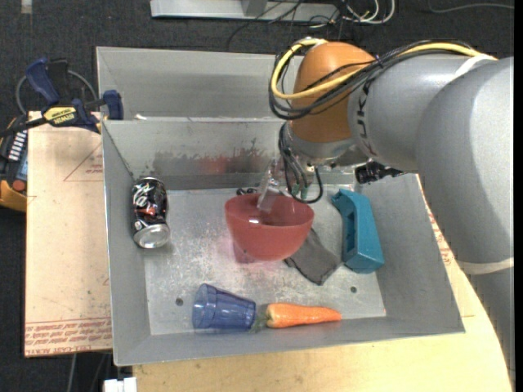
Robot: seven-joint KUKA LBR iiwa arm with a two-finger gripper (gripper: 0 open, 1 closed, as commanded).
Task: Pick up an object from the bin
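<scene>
The gripper (274, 196) comes down from the arm's orange-covered wrist (331, 80) to the far rim of a red bowl (270, 227). Its tip overlaps that rim and dips just inside the bowl. Whether the gripper is open, closed or clamped on the rim cannot be told, since the wrist and its cables hide most of it.

The red bowl sits near the middle of the bin (122, 162), slightly closer to the far wall than to the near one. It stands upright with its mouth facing up. It is round, so it has no long axis. Its near-right side lies over a dark grey flat piece (315, 261) that sticks out toward the right wall.

Just beside that piece, toward the right wall, a teal plastic piece (359, 231) lies with its long axis running from far to near. By the left wall a dark soda can (149, 212) lies on its side, also running far to near, well apart from the bowl. Along the near wall a blue cup (222, 309) lies on its side. An orange carrot (302, 315) lies beside it, leafy end against the cup and tip pointing to the right wall.
</scene>
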